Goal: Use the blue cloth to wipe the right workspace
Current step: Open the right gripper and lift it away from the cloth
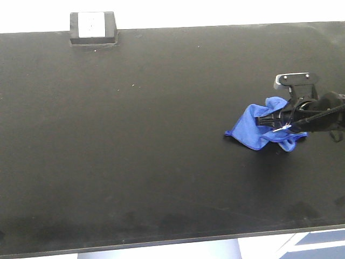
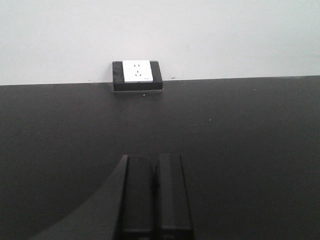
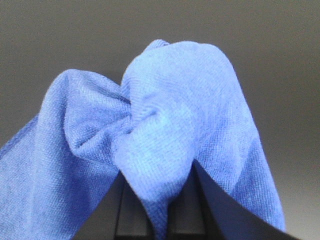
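Observation:
The blue cloth (image 1: 257,128) lies bunched on the black tabletop at the right side. My right gripper (image 1: 268,122) is shut on the blue cloth, pinching a fold of it between its fingers; in the right wrist view the cloth (image 3: 170,130) bulges over the two dark fingers (image 3: 134,210) and fills most of the frame. My left gripper (image 2: 156,172) is shut and empty, its two black fingers pressed together above bare tabletop; it is out of the front view.
A white wall socket in a black housing (image 1: 92,28) sits at the table's far edge, left of centre, and shows in the left wrist view (image 2: 137,75). The black tabletop (image 1: 135,151) has its front edge at the bottom.

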### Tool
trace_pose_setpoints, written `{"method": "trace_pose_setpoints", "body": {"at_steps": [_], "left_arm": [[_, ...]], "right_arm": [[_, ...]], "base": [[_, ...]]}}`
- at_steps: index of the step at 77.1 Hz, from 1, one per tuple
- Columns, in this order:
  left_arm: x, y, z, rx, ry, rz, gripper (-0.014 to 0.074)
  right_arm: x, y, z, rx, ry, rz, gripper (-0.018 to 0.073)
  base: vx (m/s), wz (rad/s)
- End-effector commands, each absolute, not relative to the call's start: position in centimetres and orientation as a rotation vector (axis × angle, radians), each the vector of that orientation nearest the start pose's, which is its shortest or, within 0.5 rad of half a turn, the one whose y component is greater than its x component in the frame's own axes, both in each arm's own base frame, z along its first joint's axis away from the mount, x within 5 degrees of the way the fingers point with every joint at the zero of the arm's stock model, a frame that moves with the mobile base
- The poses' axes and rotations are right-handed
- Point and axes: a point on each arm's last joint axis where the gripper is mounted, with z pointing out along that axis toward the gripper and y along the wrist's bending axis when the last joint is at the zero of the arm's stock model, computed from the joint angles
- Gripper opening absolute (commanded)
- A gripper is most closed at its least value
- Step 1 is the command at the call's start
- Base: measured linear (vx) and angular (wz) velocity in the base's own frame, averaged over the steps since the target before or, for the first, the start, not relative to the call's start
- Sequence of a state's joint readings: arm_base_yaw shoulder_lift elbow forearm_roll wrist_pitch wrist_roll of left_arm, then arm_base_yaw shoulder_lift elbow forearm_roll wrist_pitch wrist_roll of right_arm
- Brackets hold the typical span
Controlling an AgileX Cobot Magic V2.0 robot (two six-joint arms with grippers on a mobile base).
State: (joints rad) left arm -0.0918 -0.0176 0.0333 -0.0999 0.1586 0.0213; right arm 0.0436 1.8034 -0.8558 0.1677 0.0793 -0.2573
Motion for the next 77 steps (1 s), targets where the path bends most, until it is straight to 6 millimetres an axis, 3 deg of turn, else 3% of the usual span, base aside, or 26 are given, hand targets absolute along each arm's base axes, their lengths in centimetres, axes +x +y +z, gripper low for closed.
{"method": "trace_pose_setpoints", "body": {"at_steps": [1, 18, 26, 38, 50, 65, 77], "left_arm": [[5.4, -0.6, 20.5, 0.013, 1.542, -0.143, -0.0006], [5.4, -0.6, 20.5, 0.013, 1.542, -0.143, -0.0006], [5.4, -0.6, 20.5, 0.013, 1.542, -0.143, -0.0006], [5.4, -0.6, 20.5, 0.013, 1.542, -0.143, -0.0006], [5.4, -0.6, 20.5, 0.013, 1.542, -0.143, -0.0006], [5.4, -0.6, 20.5, 0.013, 1.542, -0.143, -0.0006], [5.4, -0.6, 20.5, 0.013, 1.542, -0.143, -0.0006]], "right_arm": [[34.4, 1.9, 16.1, -0.253, 2.379, -0.046, 0.0019], [34.5, 4.1, 16.4, -0.348, 2.330, -0.032, 0.0127], [34.3, 4.7, 17.0, -0.369, 2.314, -0.022, 0.0250], [34.1, 4.9, 18.7, -0.335, 2.268, -0.005, 0.0509], [33.3, 4.8, 21.5, -0.303, 2.203, 0.009, 0.0666], [30.1, 4.5, 27.7, -0.297, 2.082, 0.027, 0.0662], [24.3, 3.9, 34.2, -0.301, 1.951, 0.049, 0.0533]], "base": [[0.00, 0.00], [0.00, 0.00], [0.00, 0.00], [0.00, 0.00], [0.00, 0.00], [0.00, 0.00], [0.00, 0.00]]}}
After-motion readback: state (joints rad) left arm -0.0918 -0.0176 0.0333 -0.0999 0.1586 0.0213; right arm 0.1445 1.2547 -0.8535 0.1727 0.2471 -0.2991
